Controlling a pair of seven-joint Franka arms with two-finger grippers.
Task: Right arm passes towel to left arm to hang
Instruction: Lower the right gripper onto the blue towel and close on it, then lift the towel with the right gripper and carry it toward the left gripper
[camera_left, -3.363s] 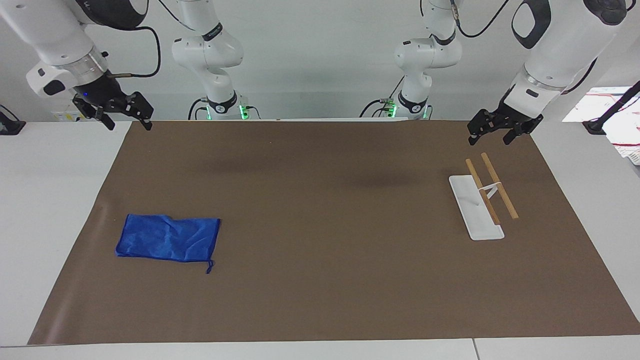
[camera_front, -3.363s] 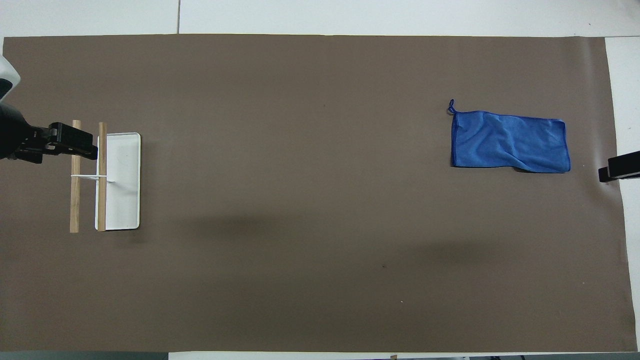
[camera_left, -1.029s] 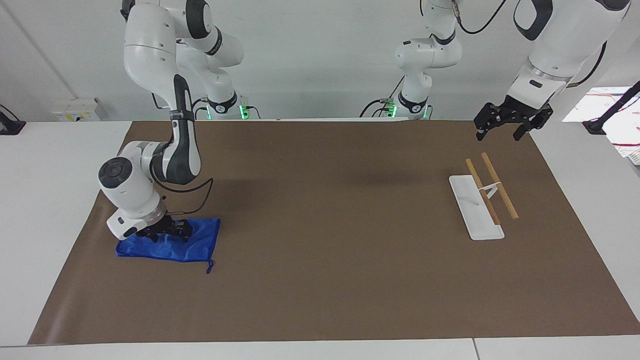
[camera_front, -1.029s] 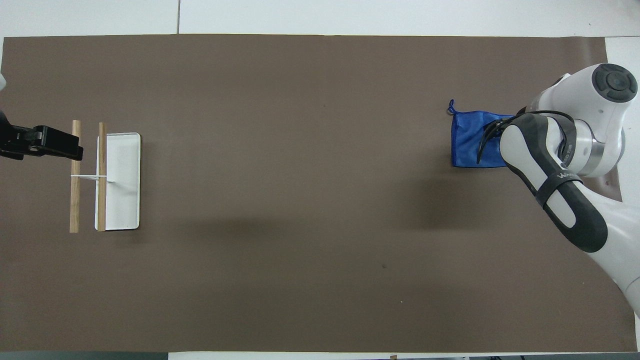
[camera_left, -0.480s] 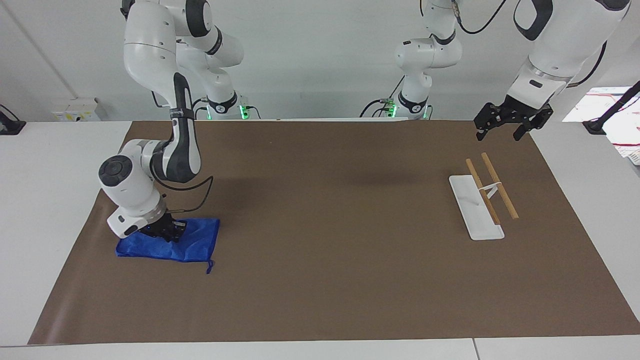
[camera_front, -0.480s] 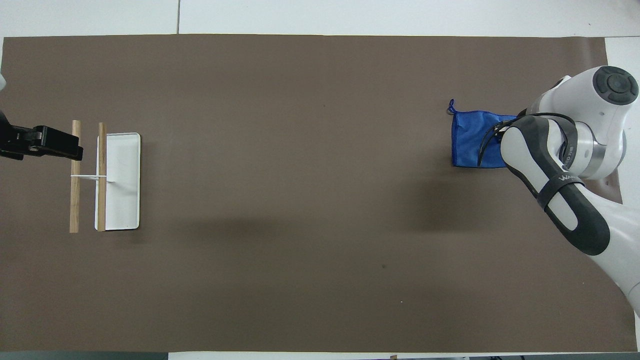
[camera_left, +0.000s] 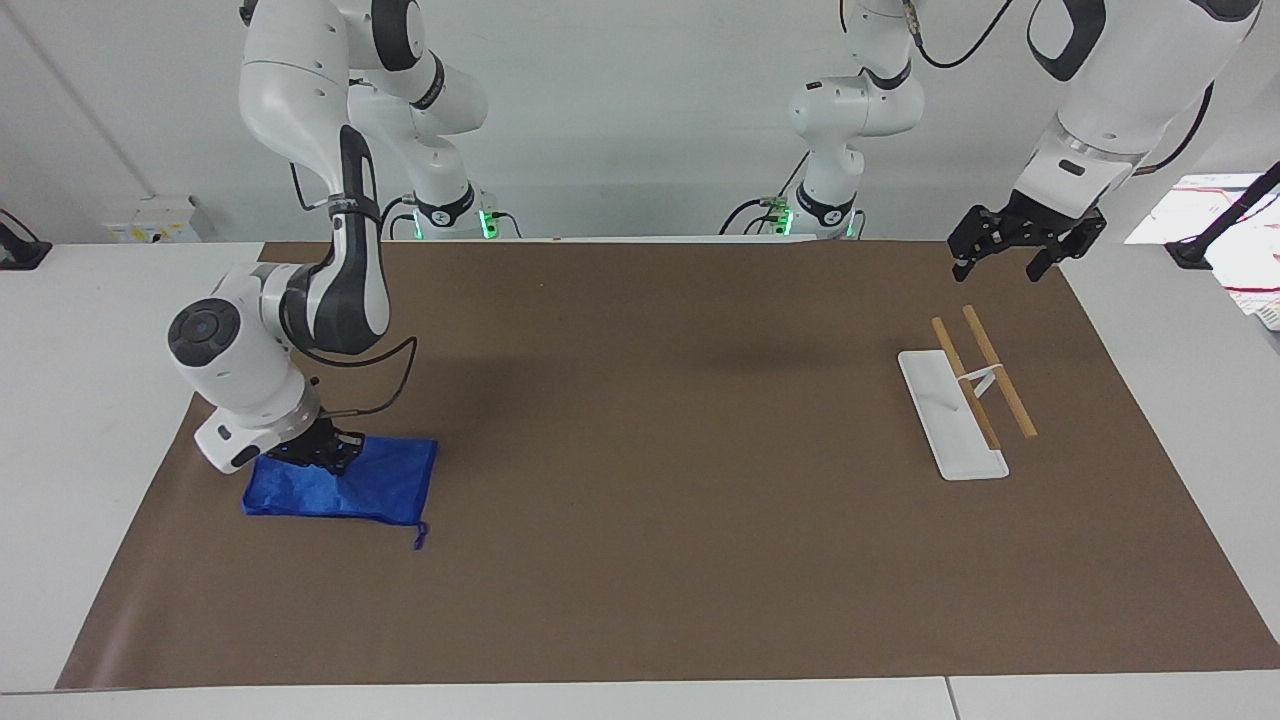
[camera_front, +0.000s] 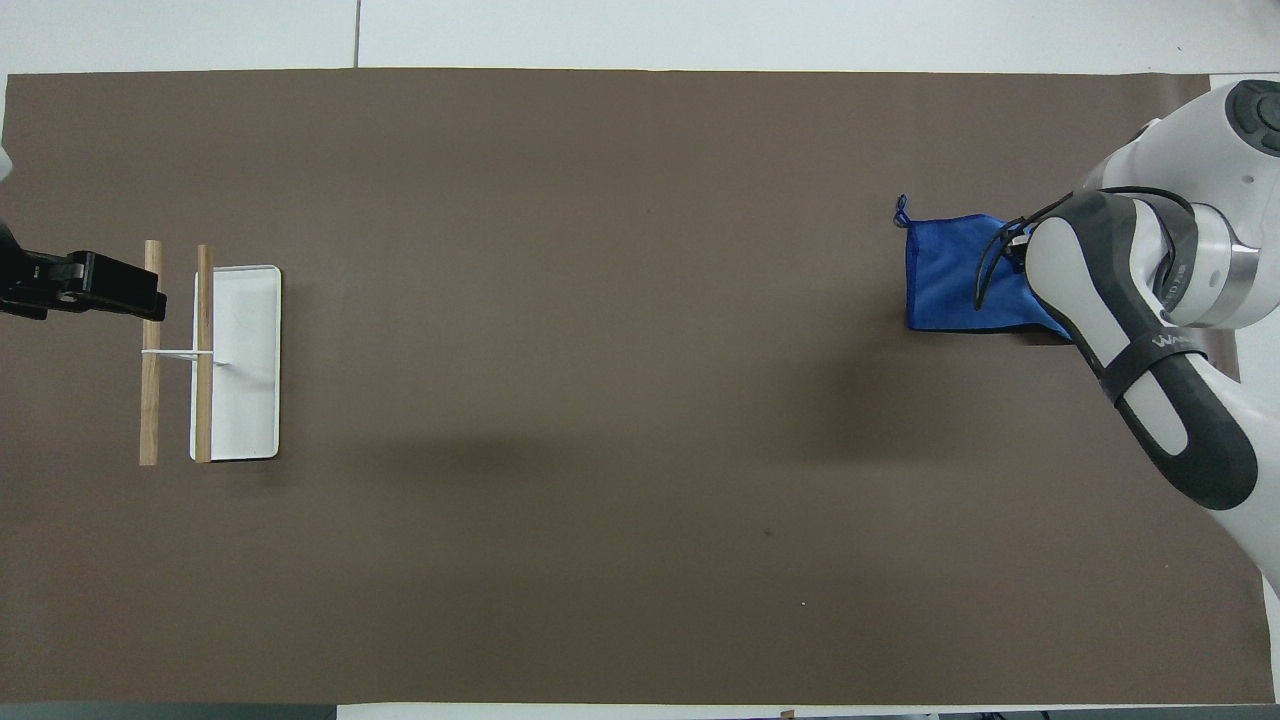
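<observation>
The towel (camera_left: 350, 488) is a bright blue, crinkly cloth lying on the brown mat at the right arm's end of the table. A short blue string loop (camera_left: 420, 535) trails from its corner farthest from the robots. The right arm (camera_left: 345, 250) bends down over it, and the right gripper (camera_left: 328, 455) is pinched shut on the towel's middle, bunching the cloth there. The left arm (camera_left: 1120, 90) waits, its left gripper (camera_left: 1005, 262) open above the mat's end by the rack.

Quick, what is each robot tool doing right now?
Right tool: shut on the crinkly royal-blue cloth towel, which lies on the mat.
Left tool: open, empty, waiting above the wooden-bar rack.
</observation>
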